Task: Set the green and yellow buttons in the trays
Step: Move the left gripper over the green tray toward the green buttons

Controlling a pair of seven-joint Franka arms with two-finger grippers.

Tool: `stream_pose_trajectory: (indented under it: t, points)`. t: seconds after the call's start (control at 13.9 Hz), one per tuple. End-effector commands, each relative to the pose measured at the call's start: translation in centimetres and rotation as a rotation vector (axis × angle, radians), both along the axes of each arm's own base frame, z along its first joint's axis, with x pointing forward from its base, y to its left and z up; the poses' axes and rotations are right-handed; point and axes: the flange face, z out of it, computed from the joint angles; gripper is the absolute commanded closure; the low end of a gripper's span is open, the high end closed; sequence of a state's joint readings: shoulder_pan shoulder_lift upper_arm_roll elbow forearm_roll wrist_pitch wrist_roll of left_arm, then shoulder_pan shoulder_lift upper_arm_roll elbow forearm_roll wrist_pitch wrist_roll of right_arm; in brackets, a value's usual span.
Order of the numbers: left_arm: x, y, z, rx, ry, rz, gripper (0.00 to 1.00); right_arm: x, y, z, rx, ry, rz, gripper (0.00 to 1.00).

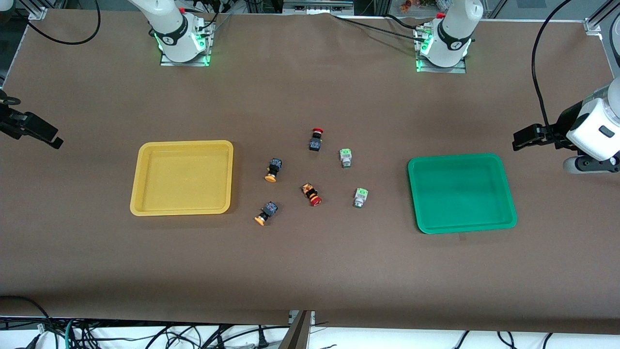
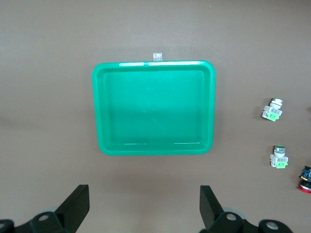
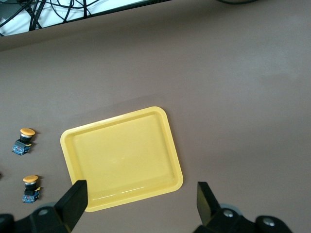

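Two yellow-capped buttons (image 1: 272, 170) (image 1: 266, 213) lie on the table beside the empty yellow tray (image 1: 181, 177). Two green-capped buttons (image 1: 345, 157) (image 1: 360, 198) lie between them and the empty green tray (image 1: 461, 192). My left gripper (image 1: 522, 140) is open and empty, over the table at the left arm's end, apart from the green tray (image 2: 153, 109); the green buttons (image 2: 272, 110) (image 2: 279, 156) show in its wrist view. My right gripper (image 1: 48, 137) is open and empty at the right arm's end; its wrist view shows the yellow tray (image 3: 121, 158) and yellow buttons (image 3: 23, 141) (image 3: 30, 188).
Two red-capped buttons (image 1: 316, 139) (image 1: 312, 194) lie among the others in the middle of the table. Cables hang along the table edge nearest the front camera (image 1: 193, 334). A small tape piece (image 2: 157, 56) sits by the green tray's rim.
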State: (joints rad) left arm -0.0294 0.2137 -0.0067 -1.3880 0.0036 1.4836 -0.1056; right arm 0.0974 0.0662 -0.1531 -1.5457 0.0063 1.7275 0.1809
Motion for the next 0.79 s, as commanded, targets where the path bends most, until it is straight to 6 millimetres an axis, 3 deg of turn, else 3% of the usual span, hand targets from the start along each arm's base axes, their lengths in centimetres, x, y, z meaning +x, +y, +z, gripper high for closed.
stream_pose_trajectory:
  t: [0.0, 0.57, 0.72]
  points:
    - [0.4, 0.1, 0.4, -0.024, 0.001, -0.012, 0.00, -0.1, 0.1, 0.3, 0.007, -0.006, 0.008, 0.01]
    - [0.5, -1.0, 0.2, -0.023, 0.001, -0.029, 0.00, -0.1, 0.1, 0.3, 0.007, -0.006, 0.008, 0.01]
    - [0.4, -2.2, 0.2, -0.022, 0.001, -0.044, 0.00, -0.1, 0.1, 0.3, 0.007, -0.006, 0.008, 0.01]
